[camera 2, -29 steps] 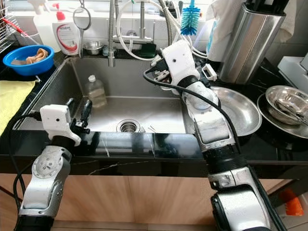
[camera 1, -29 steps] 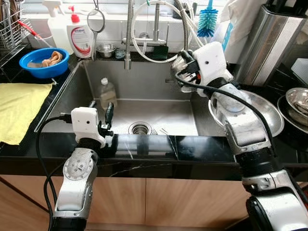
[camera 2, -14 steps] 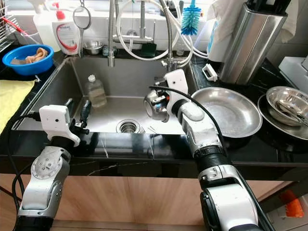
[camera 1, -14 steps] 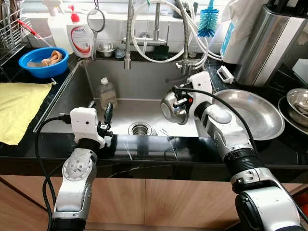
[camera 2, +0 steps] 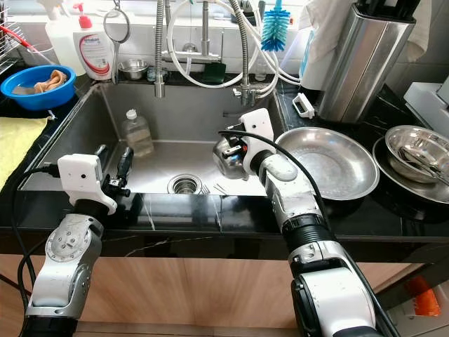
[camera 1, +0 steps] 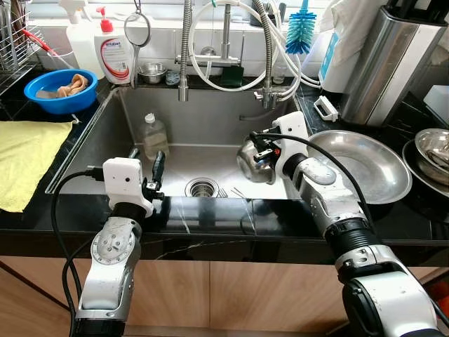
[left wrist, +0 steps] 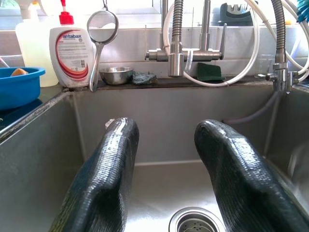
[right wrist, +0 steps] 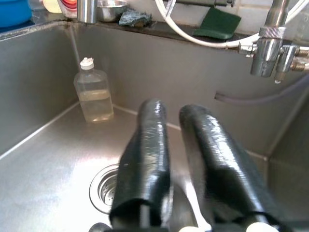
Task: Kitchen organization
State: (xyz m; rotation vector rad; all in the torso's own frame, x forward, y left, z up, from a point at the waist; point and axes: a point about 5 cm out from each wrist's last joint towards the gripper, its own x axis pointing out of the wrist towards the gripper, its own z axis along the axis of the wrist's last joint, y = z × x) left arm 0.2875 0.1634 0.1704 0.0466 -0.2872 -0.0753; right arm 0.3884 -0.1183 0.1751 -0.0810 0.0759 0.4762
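My right gripper (camera 1: 261, 150) hangs over the right side of the sink (camera 1: 210, 116), shut on the rim of a small shiny steel bowl (camera 1: 251, 163) that is tilted on its side above the sink floor. In the right wrist view its fingers (right wrist: 150, 145) stand close together to the right of the drain (right wrist: 107, 189). My left gripper (camera 1: 146, 160) rests at the sink's front edge, open, nothing between its fingers (left wrist: 108, 164). A clear plastic bottle (camera 1: 156, 135) stands upright at the sink's back left.
A large steel basin (camera 1: 365, 165) sits on the black counter right of the sink, with more steel bowls (camera 1: 431, 149) beyond. On the left are a yellow cloth (camera 1: 28, 158), a blue bowl (camera 1: 57, 88) and a soap bottle (camera 1: 116, 53). Faucet hoses (camera 1: 231, 42) hang above.
My right arm has come down from beside the faucet into the sink, carrying the steel bowl. The left arm has stayed put.
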